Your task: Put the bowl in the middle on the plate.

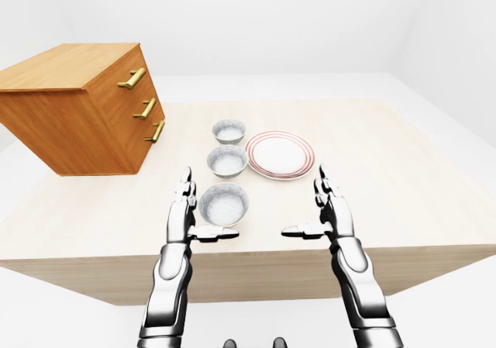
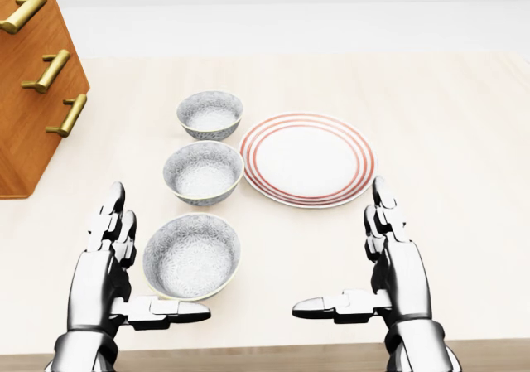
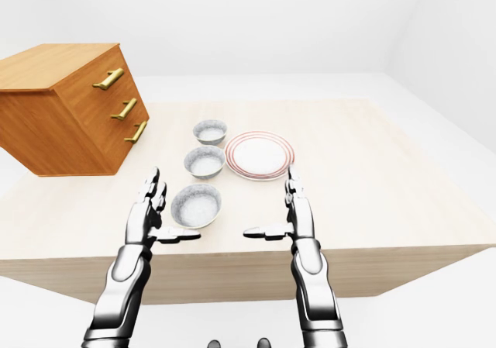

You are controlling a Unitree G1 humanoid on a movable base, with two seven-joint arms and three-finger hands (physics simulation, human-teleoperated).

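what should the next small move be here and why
Probably ease the right hand up and left in the head view toward the middle bowl, fingers open. Both hands are open and hold nothing. That bowl sits just left of the plate, bare table leads to it, and the nearest bowl crowds the left hand.

1. I read the tabletop [image 2: 447,140] as pale, matt wood.
2. The chest [image 1: 54,123] is warmer, satin wood; its handles [image 1: 132,78] shine like brass.
3. The middle bowl [image 2: 203,171] looks grey-speckled and glazed; the plate [image 2: 306,158] is smooth, glossy white.
4. My left hand [image 2: 95,285] and right hand [image 2: 406,277] look like glossy white plastic with black parts.
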